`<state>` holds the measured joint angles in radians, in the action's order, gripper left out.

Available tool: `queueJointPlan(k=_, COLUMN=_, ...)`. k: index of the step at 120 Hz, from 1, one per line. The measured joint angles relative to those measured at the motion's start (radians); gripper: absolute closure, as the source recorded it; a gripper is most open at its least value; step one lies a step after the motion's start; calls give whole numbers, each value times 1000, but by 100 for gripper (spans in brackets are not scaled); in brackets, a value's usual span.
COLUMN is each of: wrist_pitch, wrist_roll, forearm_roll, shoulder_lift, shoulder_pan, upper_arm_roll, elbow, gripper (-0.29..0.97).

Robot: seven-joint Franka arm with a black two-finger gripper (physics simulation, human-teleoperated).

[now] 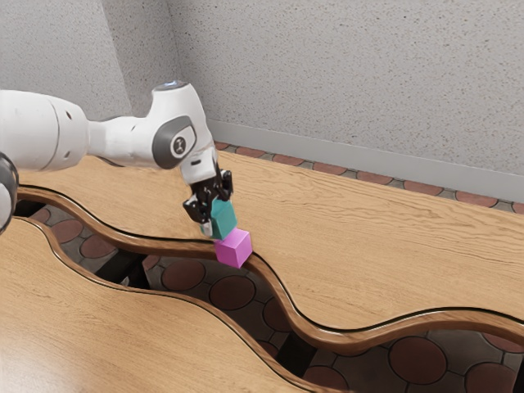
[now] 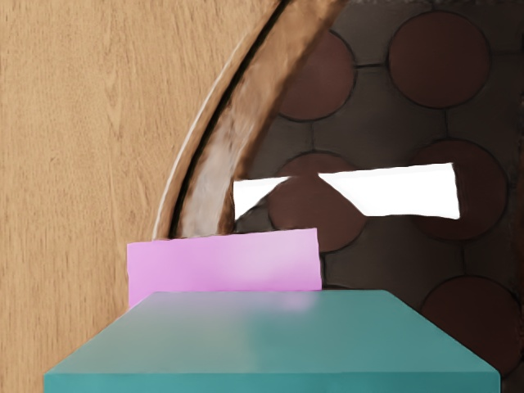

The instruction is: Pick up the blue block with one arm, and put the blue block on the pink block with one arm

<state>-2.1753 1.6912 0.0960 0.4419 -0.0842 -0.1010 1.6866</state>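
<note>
Placing step under way: the pincer (image 1: 213, 211) is clamped on the blue block (image 1: 223, 219), holding it off the tabletop (image 1: 368, 221). The pink block (image 1: 234, 247) sits right at the tabletop's wavy edge, with the blue block at its 11 o'clock. They're very close, touching or not I can't tell. Next, I reckon, comes a small shift toward 5 o'clock to centre it, then a gentle descent and release.

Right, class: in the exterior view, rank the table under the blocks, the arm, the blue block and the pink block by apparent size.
1. table
2. arm
3. pink block and blue block: near equal; the jaws hide part of the blue one, so unranked.
</note>
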Motion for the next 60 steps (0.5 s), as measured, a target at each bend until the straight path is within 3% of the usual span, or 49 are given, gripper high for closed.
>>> queueJointPlan(k=34, wrist_pitch=56, wrist_roll=-17, forearm_roll=43, shoulder_lift=68, shoulder_pan=6, upper_arm_roll=-1, elbow=-61, gripper=36)
queueJointPlan(k=60, wrist_pitch=78, wrist_roll=-22, forearm_roll=41, shoulder_lift=83, shoulder_pan=5, upper_arm_roll=1, elbow=-71, gripper=17)
